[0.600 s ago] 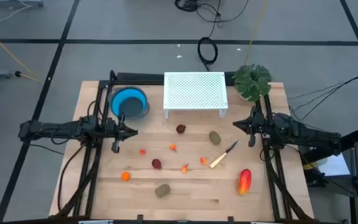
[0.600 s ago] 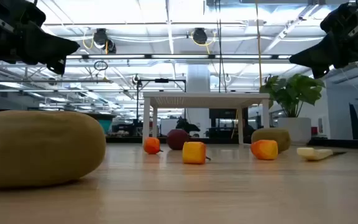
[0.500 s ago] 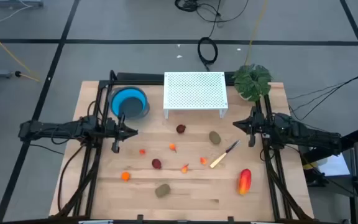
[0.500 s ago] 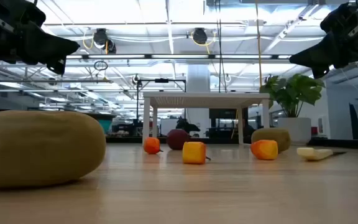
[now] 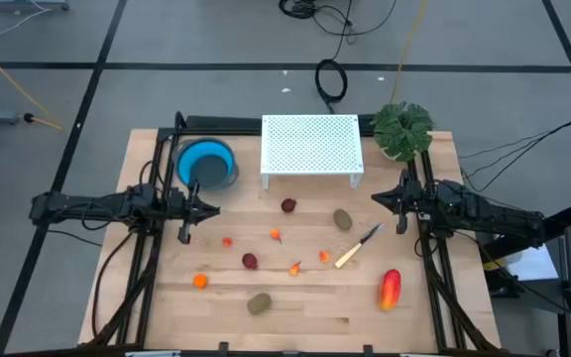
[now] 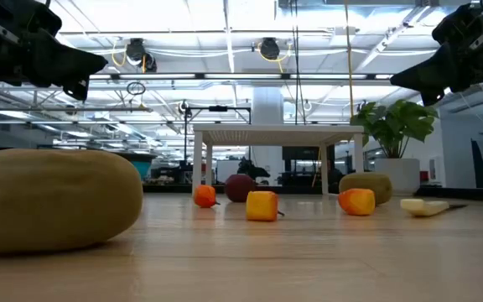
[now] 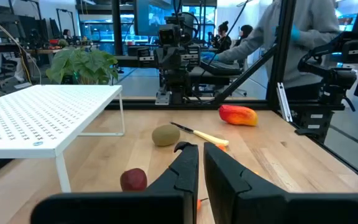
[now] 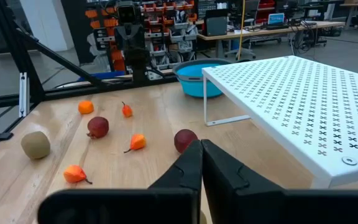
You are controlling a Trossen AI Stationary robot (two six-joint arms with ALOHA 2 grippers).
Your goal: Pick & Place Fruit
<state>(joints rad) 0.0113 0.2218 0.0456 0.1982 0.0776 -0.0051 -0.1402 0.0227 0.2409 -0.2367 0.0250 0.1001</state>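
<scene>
The toy fruit lies scattered on the wooden table. A long red-orange-yellow piece (image 5: 391, 289) is near the right front. One brownish-green oval (image 5: 259, 302) sits near the front edge, the other (image 5: 343, 219) beside the knife. Two dark red balls (image 5: 288, 205) (image 5: 250, 261) and several tiny orange bits, such as one (image 5: 200, 281), lie between them. My left gripper (image 5: 214, 209) hovers shut above the table's left side, pointing right. My right gripper (image 5: 375, 199) hovers shut above the right side, pointing left. Neither touches anything.
A white perforated rack (image 5: 311, 147) stands at the far middle, with a blue bowl (image 5: 206, 163) to its left and a green leafy plant (image 5: 401, 129) to its right. A yellow-handled knife (image 5: 357, 248) lies among the fruit. People sit beyond the table (image 7: 291, 31).
</scene>
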